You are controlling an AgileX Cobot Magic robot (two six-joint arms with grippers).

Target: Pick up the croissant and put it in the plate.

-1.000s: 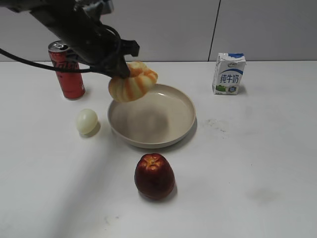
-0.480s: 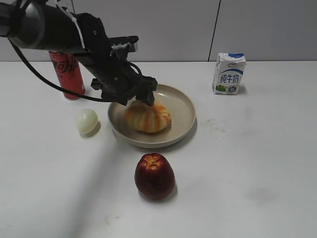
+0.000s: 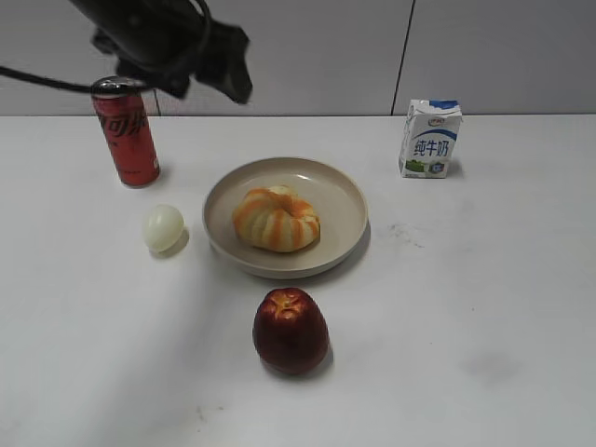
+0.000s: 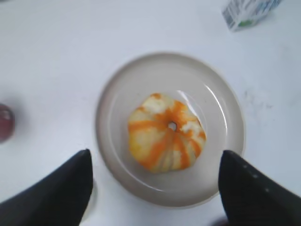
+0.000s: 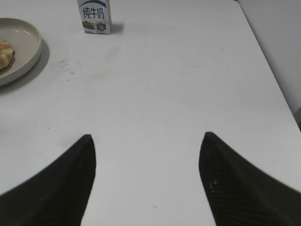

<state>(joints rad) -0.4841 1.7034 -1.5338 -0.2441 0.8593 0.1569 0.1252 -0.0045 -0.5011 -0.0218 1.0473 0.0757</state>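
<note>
The orange-and-cream striped croissant (image 3: 276, 219) lies inside the round beige plate (image 3: 346, 200) at the table's middle. It also shows in the left wrist view (image 4: 166, 133), lying in the plate (image 4: 221, 101). My left gripper (image 4: 155, 162) is open and empty, raised well above the plate; in the exterior view (image 3: 222, 70) it hangs at the top left. My right gripper (image 5: 146, 141) is open and empty over bare table, out of the exterior view. The plate's edge (image 5: 33, 47) and a bit of croissant (image 5: 4, 52) show at the right wrist view's left.
A red soda can (image 3: 126, 132) stands back left, a pale egg (image 3: 163, 227) left of the plate, a dark red apple (image 3: 291, 331) in front of it, and a milk carton (image 3: 430, 138) back right, also in the right wrist view (image 5: 94, 16).
My left gripper lowered the croissant into the plate, let go of it, and rose up and to the left. The croissant now rests in the plate.
</note>
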